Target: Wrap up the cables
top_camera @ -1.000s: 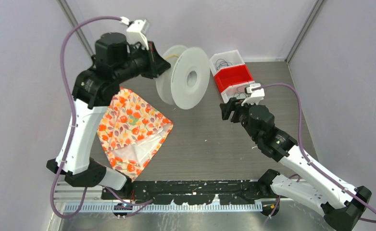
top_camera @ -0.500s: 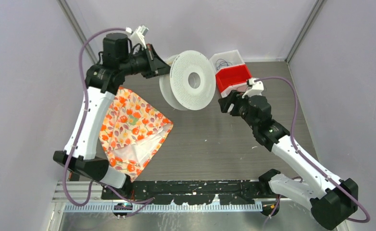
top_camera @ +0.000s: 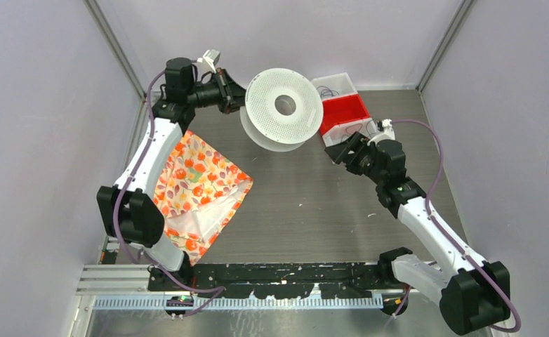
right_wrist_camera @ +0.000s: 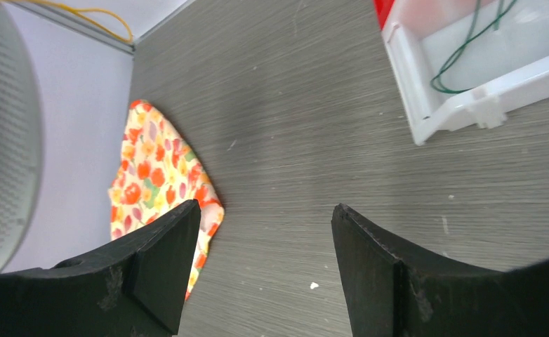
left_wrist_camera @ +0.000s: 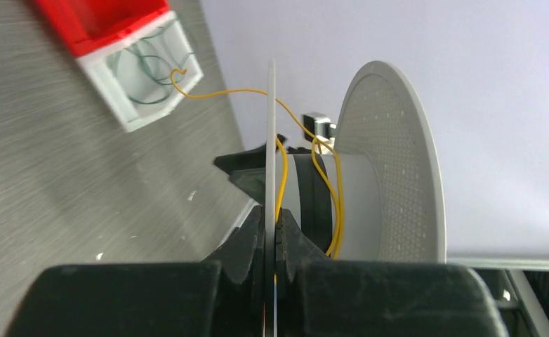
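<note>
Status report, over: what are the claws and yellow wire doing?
Left gripper shut on white plastic spool flange; right gripper open, empty. Thin yellow wire is looped on spool hub, its end free in the air. Floral cloth clear of it.

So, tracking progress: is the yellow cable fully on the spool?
No, partly: yellow cable loops circle the spool hub, but its end is free in the air.
</note>
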Controlling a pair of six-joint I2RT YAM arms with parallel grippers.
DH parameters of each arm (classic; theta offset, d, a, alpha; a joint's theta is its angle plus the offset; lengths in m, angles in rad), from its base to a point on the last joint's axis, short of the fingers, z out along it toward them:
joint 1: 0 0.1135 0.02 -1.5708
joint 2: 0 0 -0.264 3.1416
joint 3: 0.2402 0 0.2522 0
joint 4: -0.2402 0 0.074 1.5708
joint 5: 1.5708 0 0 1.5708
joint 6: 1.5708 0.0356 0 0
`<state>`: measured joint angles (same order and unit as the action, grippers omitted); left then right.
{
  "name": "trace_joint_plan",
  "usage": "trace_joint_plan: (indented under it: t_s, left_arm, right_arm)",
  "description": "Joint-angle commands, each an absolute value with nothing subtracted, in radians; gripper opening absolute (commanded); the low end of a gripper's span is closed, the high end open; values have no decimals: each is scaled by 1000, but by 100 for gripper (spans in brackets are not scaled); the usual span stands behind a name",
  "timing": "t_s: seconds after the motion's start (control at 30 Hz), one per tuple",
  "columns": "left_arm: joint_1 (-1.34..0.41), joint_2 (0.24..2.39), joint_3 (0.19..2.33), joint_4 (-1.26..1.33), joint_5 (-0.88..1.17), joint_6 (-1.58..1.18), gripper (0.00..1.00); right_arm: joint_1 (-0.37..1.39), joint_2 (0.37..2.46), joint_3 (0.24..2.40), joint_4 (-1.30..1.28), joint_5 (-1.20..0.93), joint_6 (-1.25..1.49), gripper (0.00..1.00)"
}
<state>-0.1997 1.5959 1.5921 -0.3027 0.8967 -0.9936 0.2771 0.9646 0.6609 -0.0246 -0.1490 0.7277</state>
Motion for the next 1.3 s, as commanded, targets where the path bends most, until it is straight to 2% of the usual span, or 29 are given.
trace_joint_plan:
  t_s: [0.0,0.1,0.27,0.37,0.57,0.77,0.87,1.03,1.17,1.27]
  left_arm:
    - [-188,1629,1552,103,1073,-1230,0]
    - [-186,1668,1467,291,1096,-1348,1]
    - [-184,1744,1362,765,1118,-1711,1]
    - [-185,1752,1361,831,1120,-1784,1]
    - [-185,1701,1419,637,1143,-1730,1]
    - [-186,1614,1450,374,1117,-1613,1]
    - [-186,1584,1469,274,1101,-1564,1]
    - [-192,1552,1509,136,1105,-1494,1]
    - [-192,1525,1541,-55,1075,-1449,0]
    - [-192,1507,1544,-146,1029,-1459,1]
  right_arm:
    - [271,1023,660,158,-234,796,73]
    - [270,1047,667,155,-235,780,73]
    - [267,990,659,123,-218,727,72]
    - [267,925,622,156,-196,668,72]
    - [267,848,583,230,-200,544,72]
    - [267,922,595,415,-167,489,72]
    - [264,1026,620,551,-150,628,74]
    - [256,1251,734,661,-238,1002,74]
    - [256,1426,780,860,-281,1338,71]
    - [256,1557,806,1069,-312,1517,64]
